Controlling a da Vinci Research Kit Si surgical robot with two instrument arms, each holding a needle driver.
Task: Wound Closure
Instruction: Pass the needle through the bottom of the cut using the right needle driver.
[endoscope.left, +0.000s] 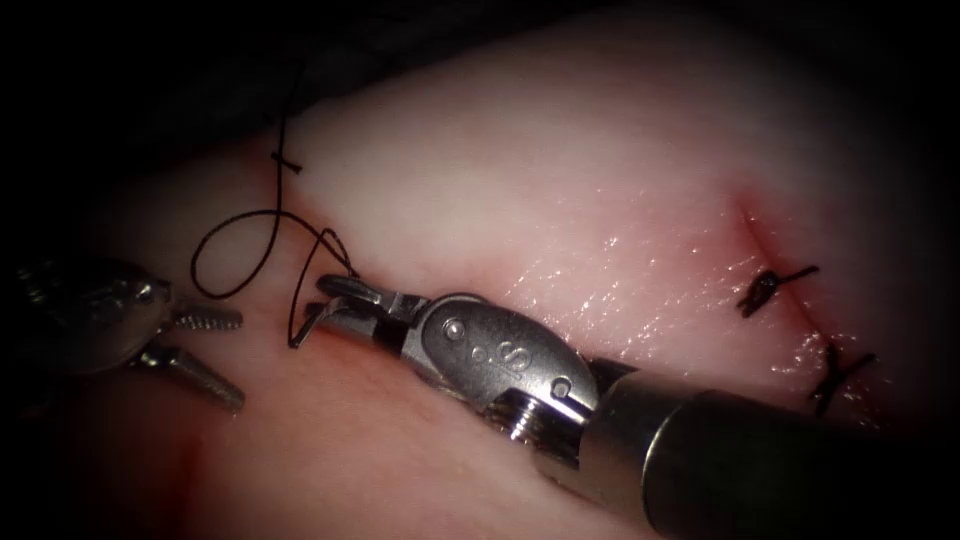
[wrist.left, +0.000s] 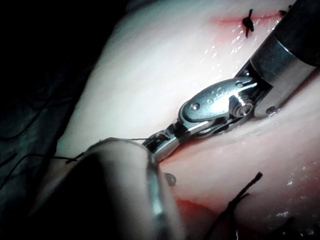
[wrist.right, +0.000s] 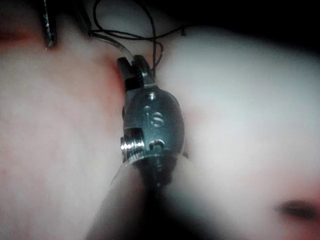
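From the endoscope, we see the right tool (endoscope.left: 335, 305) with jaws pinching the needle (endoscope.left: 235, 255) well left of the cut (endoscope.left: 775, 265), where two stitches (endoscope.left: 770, 290) sit; left tool (endoscope.left: 205, 350) has jaws spread, holding nothing. Needle: in the right tool's jaws. Left wrist view: right tool (wrist.left: 162, 140) pinches the needle over the tissue (wrist.left: 150, 60). Right wrist view: same pinch (wrist.right: 132, 72). We judge needle handling; next move needs a steady hold.
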